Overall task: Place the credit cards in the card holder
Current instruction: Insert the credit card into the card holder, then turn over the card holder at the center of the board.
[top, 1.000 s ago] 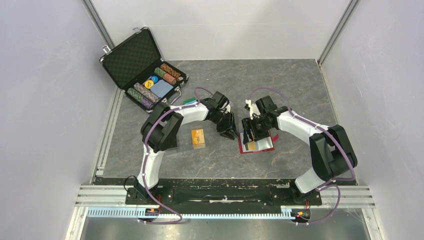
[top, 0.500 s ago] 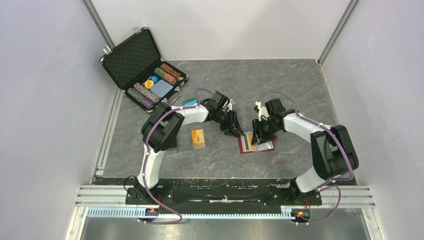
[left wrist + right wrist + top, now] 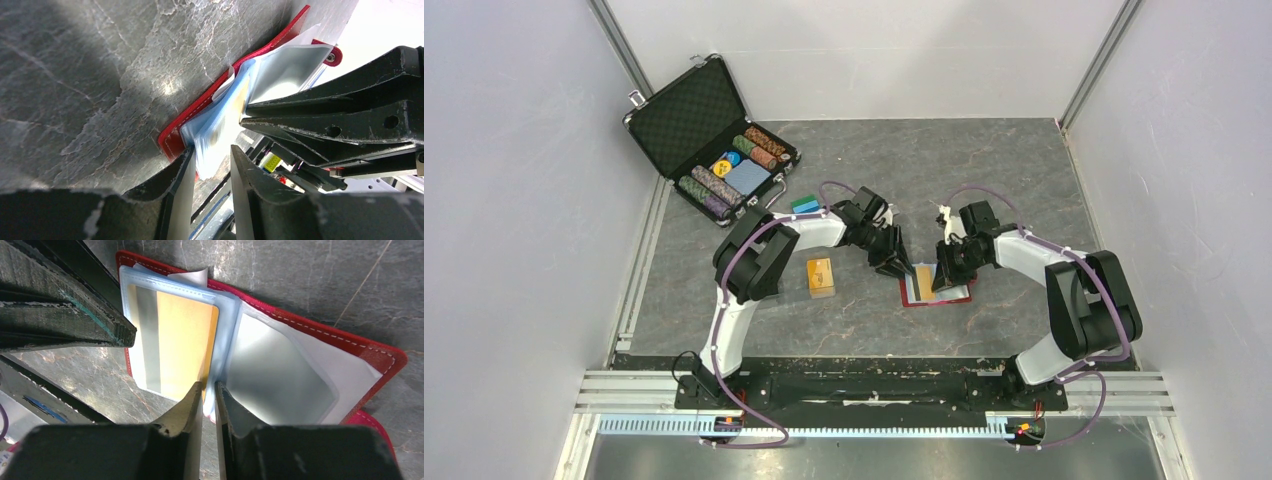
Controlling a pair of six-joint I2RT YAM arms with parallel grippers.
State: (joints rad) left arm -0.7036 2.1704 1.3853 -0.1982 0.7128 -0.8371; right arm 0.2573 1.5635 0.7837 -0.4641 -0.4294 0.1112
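Note:
The red card holder (image 3: 949, 296) lies open on the table, its clear sleeves (image 3: 280, 375) fanned out. One orange-gold credit card (image 3: 177, 340) sits inside the left sleeve. My right gripper (image 3: 209, 388) is pinched on the sleeves' middle edge, its jaws almost together. My left gripper (image 3: 212, 156) stands at the card holder's (image 3: 172, 137) back left corner, its jaws apart, with the sleeve corner (image 3: 212, 145) against its left finger. More orange-gold credit cards (image 3: 821, 276) lie stacked left of both grippers. In the top view the left gripper (image 3: 904, 268) and right gripper (image 3: 940, 277) flank the holder.
An open black chip case (image 3: 686, 112) with poker chips stands at the back left. A teal card (image 3: 804, 204) lies near the left arm's elbow. Grey walls enclose the table on three sides.
My right gripper has come down onto the card holder's sleeves and closed on them. My left gripper has slid right to the holder's left edge, its jaws unchanged.

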